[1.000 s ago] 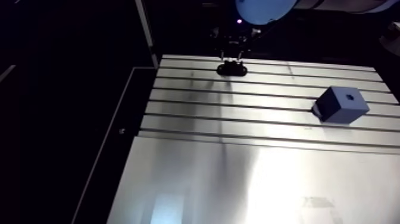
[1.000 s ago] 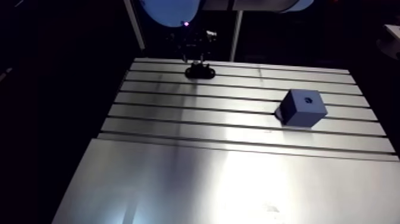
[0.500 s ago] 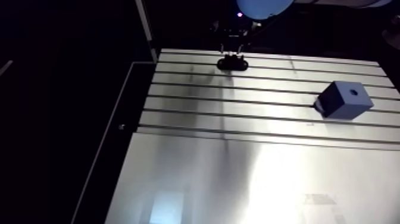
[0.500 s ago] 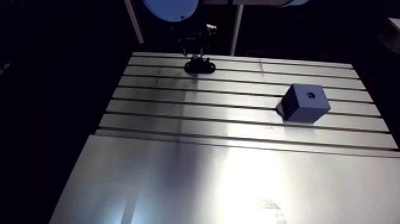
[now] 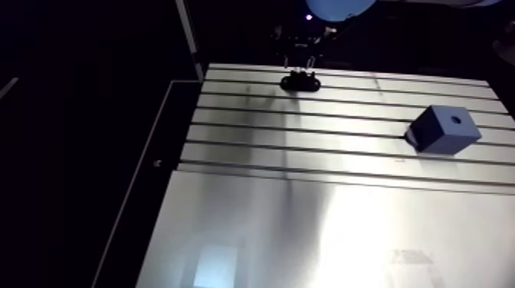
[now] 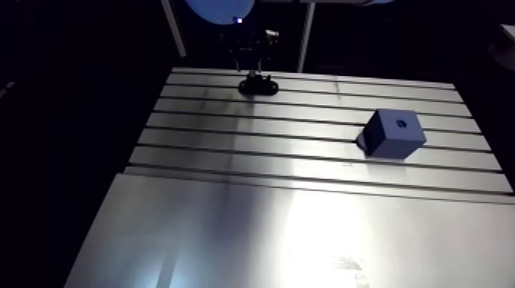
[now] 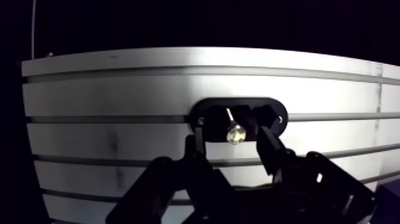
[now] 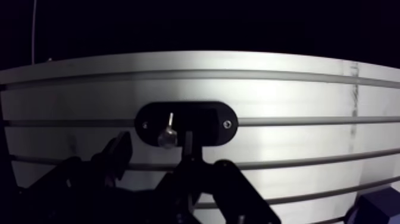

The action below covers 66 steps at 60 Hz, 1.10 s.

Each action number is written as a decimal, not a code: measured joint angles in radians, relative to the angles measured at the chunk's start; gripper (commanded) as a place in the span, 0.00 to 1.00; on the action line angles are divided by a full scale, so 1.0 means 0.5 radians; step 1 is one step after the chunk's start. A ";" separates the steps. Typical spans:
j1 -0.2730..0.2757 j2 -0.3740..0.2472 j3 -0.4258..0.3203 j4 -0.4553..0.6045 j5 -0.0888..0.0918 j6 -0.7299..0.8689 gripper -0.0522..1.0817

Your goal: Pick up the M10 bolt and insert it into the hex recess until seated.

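Your gripper is hovering open and empty, fingers straddling the bolt in its black holder at upper centre of the arm view; you should be backing away upward now that it is placed.

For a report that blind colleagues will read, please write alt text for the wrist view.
A shiny bolt sits in a black oval holder between the two open fingers of the gripper, which has already let go of it. The holder lies on a slotted aluminium table, with darkness beyond.
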 measured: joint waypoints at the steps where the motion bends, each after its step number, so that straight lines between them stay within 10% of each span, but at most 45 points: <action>1: 0.000 -0.001 -0.002 0.008 0.000 0.000 0.43; 66: -0.001 0.073 -0.238 0.391 -0.003 0.045 0.43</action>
